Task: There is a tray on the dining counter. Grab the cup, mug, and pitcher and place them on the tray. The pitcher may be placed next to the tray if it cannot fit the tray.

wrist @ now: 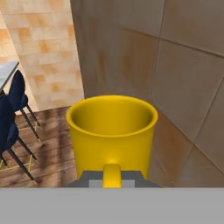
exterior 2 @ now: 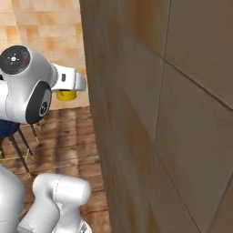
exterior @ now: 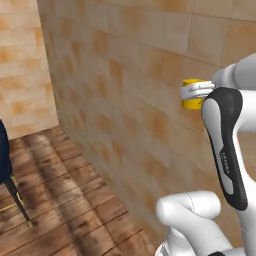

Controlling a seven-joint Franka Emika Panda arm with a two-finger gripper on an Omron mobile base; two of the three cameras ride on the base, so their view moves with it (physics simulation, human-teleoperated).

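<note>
The small yellow mug with a loop handle [wrist: 112, 133] hangs in the air, off any counter, carried by the white arm's two-finger gripper [wrist: 112, 178]. In the hand view the jaws are clenched on the handle, which runs down between the dark finger tips; the mug's open mouth faces the camera and its inside looks bare. From the left base view the mug [exterior: 191, 95] peeks out beside the gripper [exterior: 196, 91] at the end of the raised arm, right in front of a tall wall of light brown tiles [exterior: 130, 105]. In the right base view its yellow bottom [exterior 2: 66, 95] shows just under the hand, to the left of that wall's corner. Below lies a wooden plank floor [exterior: 55, 200], with dark blue chairs on thin black legs [wrist: 12, 113] standing at the left, well apart from the mug.
</note>
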